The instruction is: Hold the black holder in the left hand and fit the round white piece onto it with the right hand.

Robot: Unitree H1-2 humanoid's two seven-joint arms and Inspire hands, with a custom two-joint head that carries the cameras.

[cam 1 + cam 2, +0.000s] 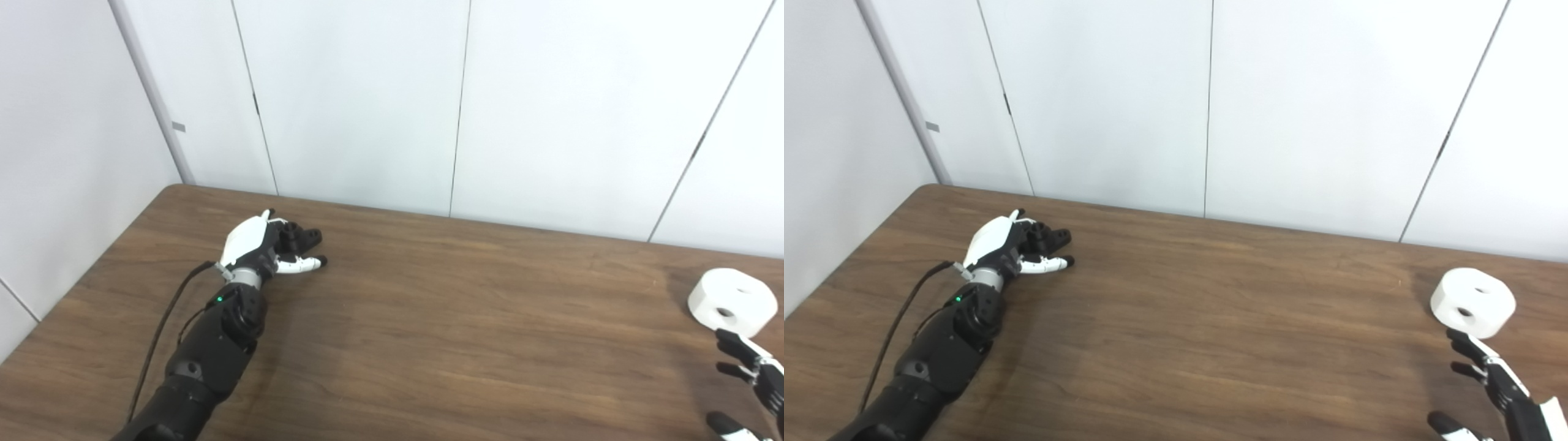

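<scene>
Round white piece lies flat at the table's far right, one hole facing up and one in its side — nothing in them. Right hand is just beside it on the near side, fingers spread, holding nothing, seemingly lined up for a grasp. Far across at the left, the left hand rests on the table curled around something black, probably the black holder — whether it's actually gripped, I can't tell. The two are well apart.

Bare table lies between the left hand and the round white piece.
</scene>
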